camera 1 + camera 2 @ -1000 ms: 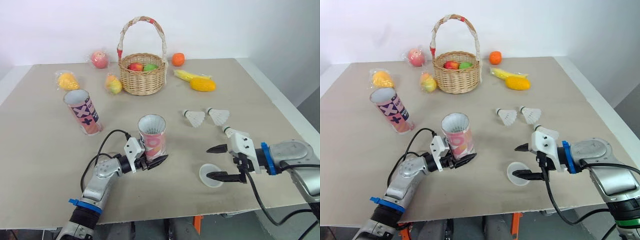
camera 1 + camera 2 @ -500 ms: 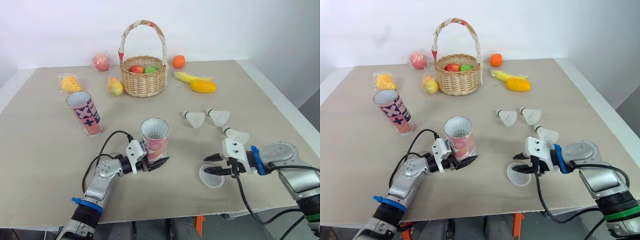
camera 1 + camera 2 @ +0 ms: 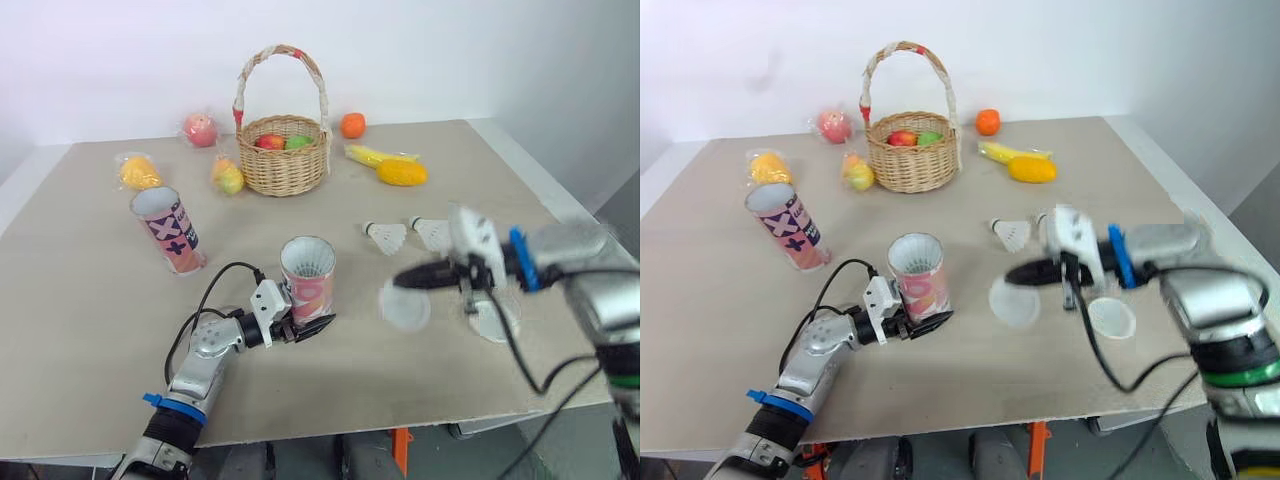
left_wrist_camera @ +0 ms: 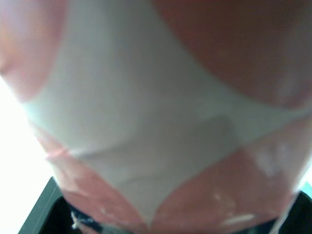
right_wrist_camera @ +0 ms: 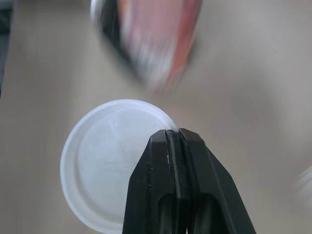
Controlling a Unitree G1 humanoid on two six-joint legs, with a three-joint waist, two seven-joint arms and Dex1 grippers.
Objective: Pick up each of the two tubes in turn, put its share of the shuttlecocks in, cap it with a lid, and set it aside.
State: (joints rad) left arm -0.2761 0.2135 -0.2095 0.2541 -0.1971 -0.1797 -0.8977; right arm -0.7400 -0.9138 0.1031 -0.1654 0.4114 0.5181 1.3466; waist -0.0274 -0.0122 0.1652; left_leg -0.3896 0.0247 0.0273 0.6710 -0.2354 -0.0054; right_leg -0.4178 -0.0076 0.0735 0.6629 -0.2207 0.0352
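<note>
A pink-and-white tube [image 3: 308, 280] stands upright near the table's front, its mouth open. My left gripper [image 3: 305, 320] is shut around its base, and the tube's wall [image 4: 156, 117] looms close in the left wrist view. To the tube's right and above the table, my right gripper [image 3: 402, 281] is shut on the rim of a white lid [image 3: 404, 306]; its fingers [image 5: 173, 146] pinch the lid [image 5: 107, 161] at the edge. A second lid [image 3: 497, 318] lies on the table under my right wrist. A second tube [image 3: 170, 230], marked with crosses, stands at the left. Two shuttlecocks [image 3: 388, 236] [image 3: 432, 232] lie behind the right gripper.
A wicker basket [image 3: 285, 165] with fruit stands at the back centre. Loose fruit lies around it: an apple [image 3: 200, 129], an orange [image 3: 351, 124], a mango [image 3: 403, 171] and bagged pieces [image 3: 138, 171]. The beige table [image 3: 90, 330] stretches far behind my arms.
My right gripper closed on the lid's rim and lifted it up and left toward the pink tube. A second lid now shows on the table. The left gripper kept its hold.
</note>
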